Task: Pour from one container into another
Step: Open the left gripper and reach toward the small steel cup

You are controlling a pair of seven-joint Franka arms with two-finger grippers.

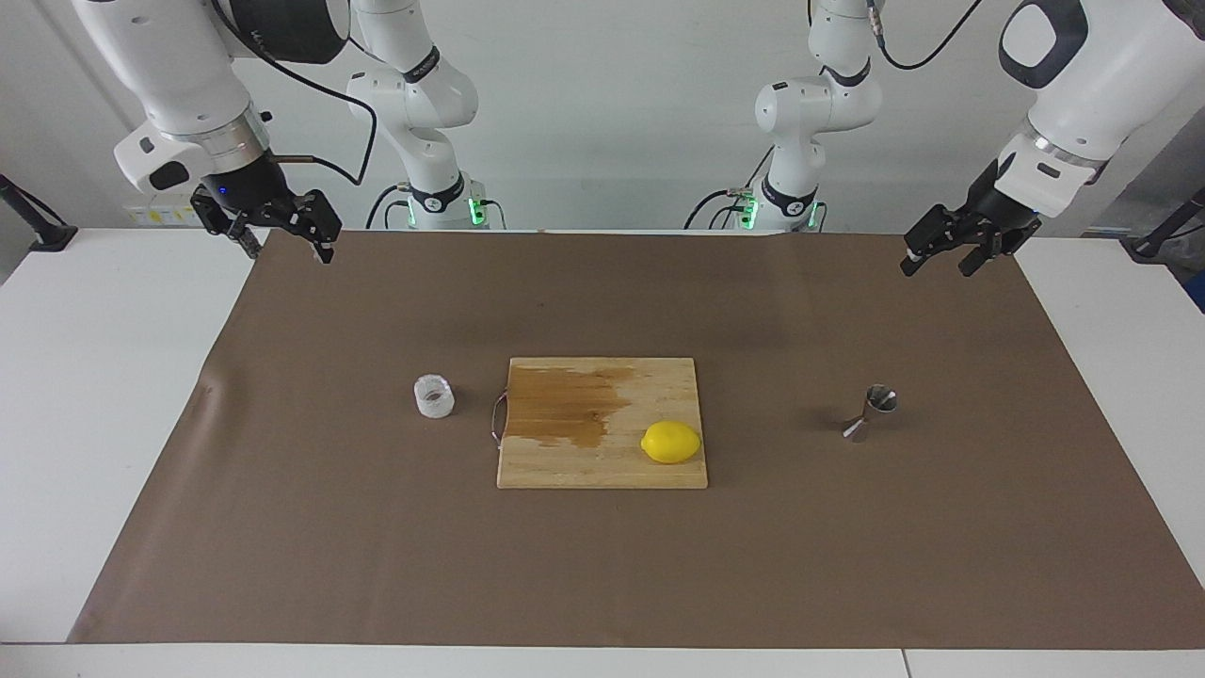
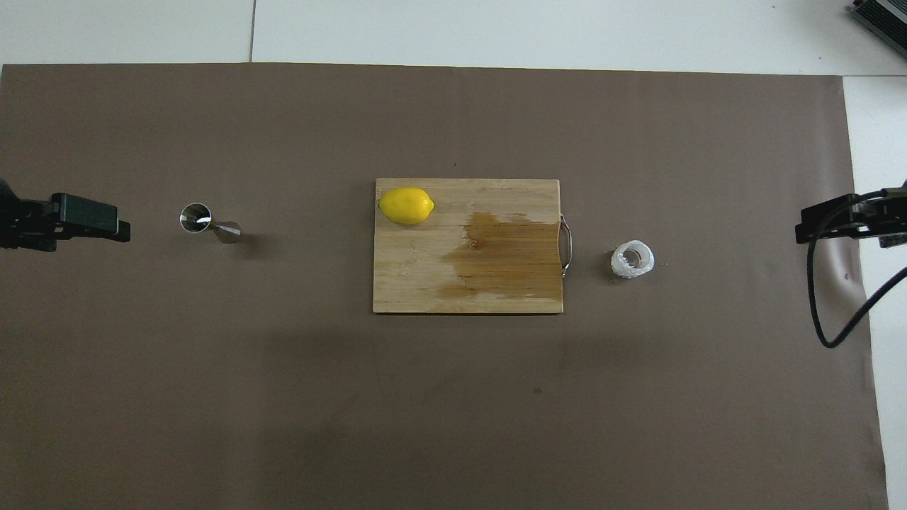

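Glass cup and steel jigger stand untouched; left gripper and right gripper hang open, empty; pouring not begun.

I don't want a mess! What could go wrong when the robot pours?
1. The steel jigger is slim with a narrow waist, so a tool bumping it might tip it.
2. Its mouth looks small, so liquid from the glass cup may miss and wet the brown mat.
3. The cup's walls could slip in a grip.
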